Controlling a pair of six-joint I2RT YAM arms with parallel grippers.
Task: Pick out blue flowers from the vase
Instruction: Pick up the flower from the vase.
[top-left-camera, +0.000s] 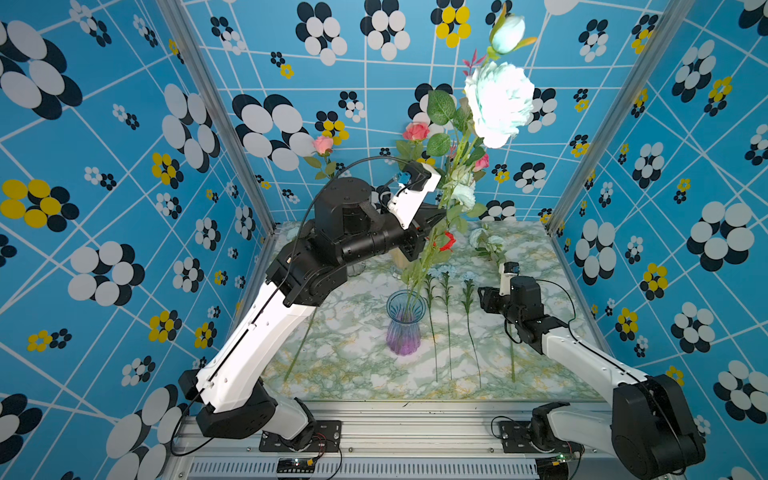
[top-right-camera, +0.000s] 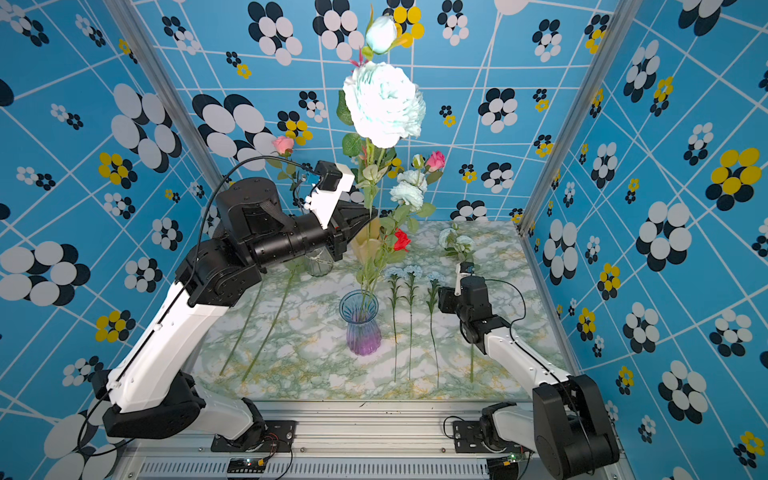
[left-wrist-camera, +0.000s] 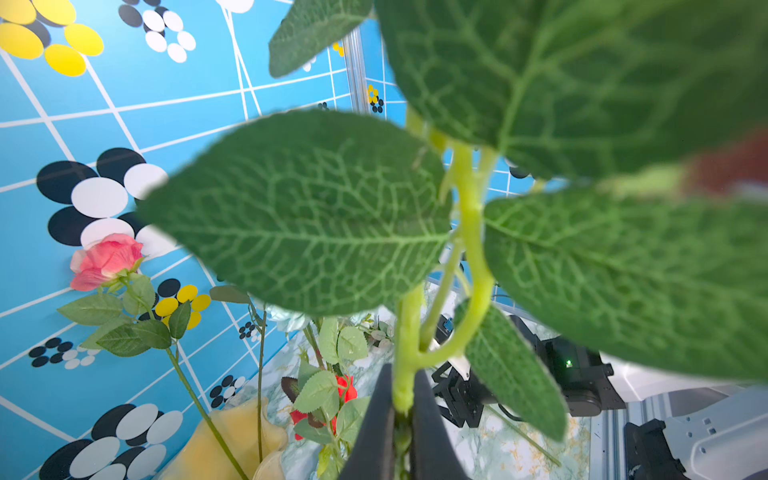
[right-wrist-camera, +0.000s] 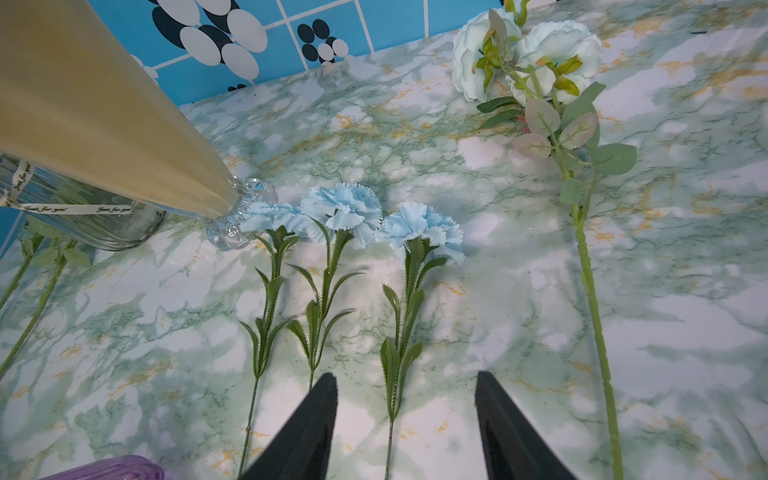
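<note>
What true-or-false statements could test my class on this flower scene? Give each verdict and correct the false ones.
1. The left tool is shut on the stem of the big pale blue peony. True.
2. The right tool is clamped shut. False: its jaws stand open, holding nothing.
3. Three blue carnations lie on the table. True.
4. The vase lies on its side. False: it stands upright with stems in it.
</note>
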